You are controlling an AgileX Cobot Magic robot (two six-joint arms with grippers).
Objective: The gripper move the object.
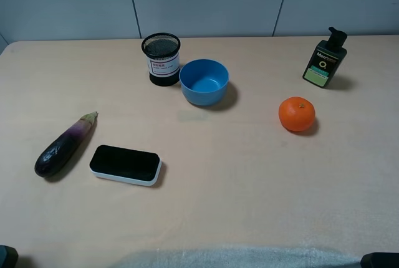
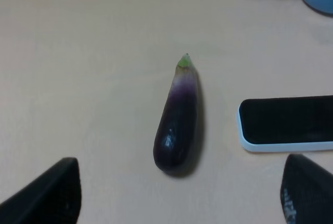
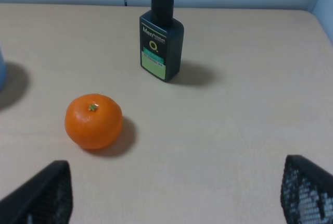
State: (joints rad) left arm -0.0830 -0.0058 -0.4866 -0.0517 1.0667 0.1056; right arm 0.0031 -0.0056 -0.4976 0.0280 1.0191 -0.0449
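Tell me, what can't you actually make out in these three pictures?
- Left gripper: left wrist view shows only two finger corners; the bottom edge cuts the rest.
- Right gripper: the same in the right wrist view.
- Eraser: cut off by the left wrist view's edge.
- Pen holder: label too small to read from the high camera.
- Bottle: small print unreadable.

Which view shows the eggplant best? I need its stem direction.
The left wrist view: the eggplant fills the centre, green stem cap clear. The exterior high view shows it small; the right wrist view misses it.
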